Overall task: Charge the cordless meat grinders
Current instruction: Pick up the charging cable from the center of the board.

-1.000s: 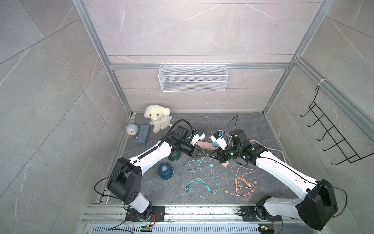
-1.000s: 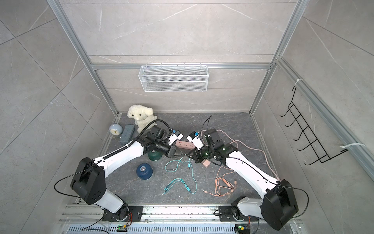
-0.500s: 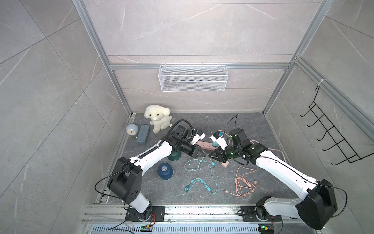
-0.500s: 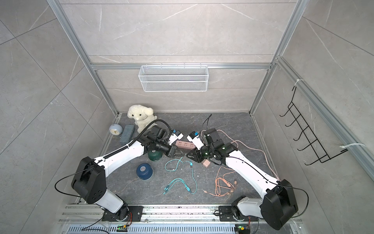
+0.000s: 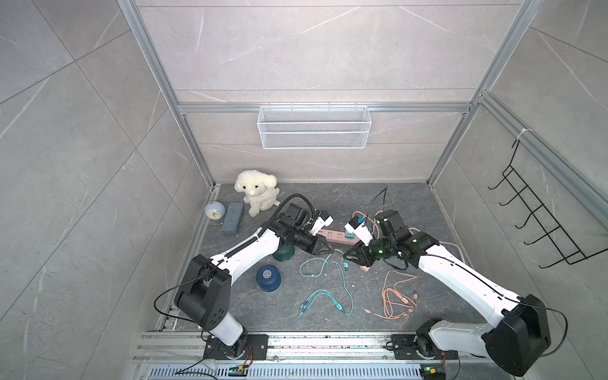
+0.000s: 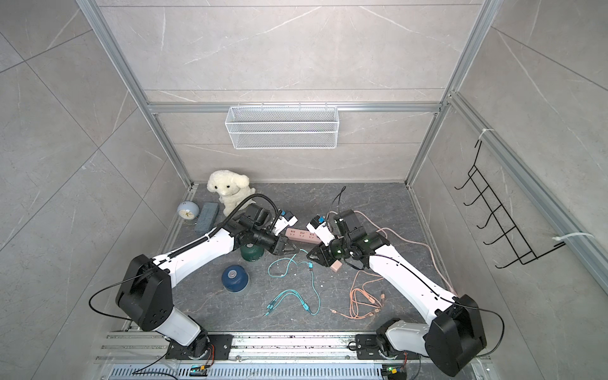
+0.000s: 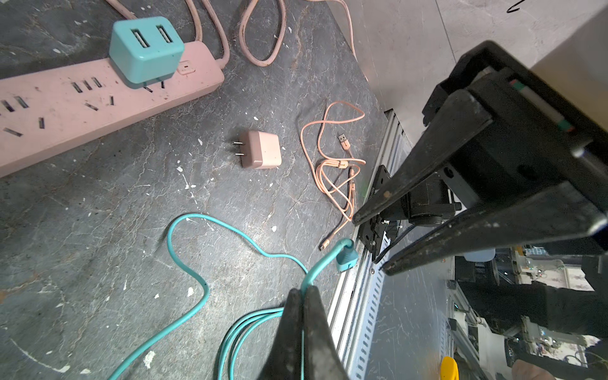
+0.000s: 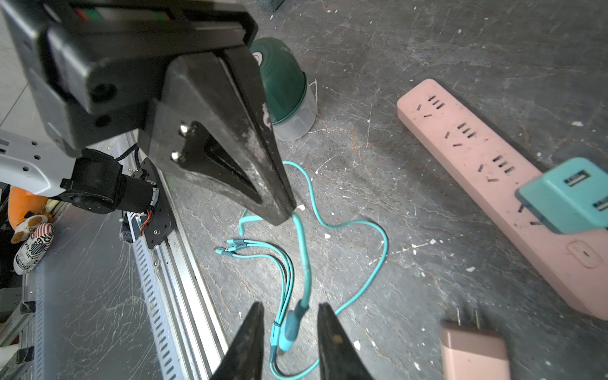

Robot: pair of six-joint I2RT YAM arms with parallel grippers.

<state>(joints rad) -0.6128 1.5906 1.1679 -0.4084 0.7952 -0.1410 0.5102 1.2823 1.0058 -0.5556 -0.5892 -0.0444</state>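
In both top views the left jaws are pinched shut on a thin teal charging cable [image 5: 352, 301], nose to nose with the right jaws. The dark green dome-shaped plastic grinder [image 5: 284, 255] [image 6: 251, 252] sits on the dark grey stone-look table [image 5: 378, 204] just behind the left jaws, partly under that arm. The dark blue dome-shaped plastic grinder [image 5: 268, 279] [image 6: 234, 279] stands nearer the front, well apart from both pairs.

In the left wrist view the left jaws clamp the cable. Its teal plug [image 7: 345, 260] sticks out just past their tips, before the right jaws. Beyond lies a small pink two-pronged charger block [image 7: 261, 149].

In the right wrist view the plug [image 8: 291, 324] hangs between the narrowly parted right jaws; contact is unclear. The green grinder [image 8: 283, 85] stands upright behind the left jaws.
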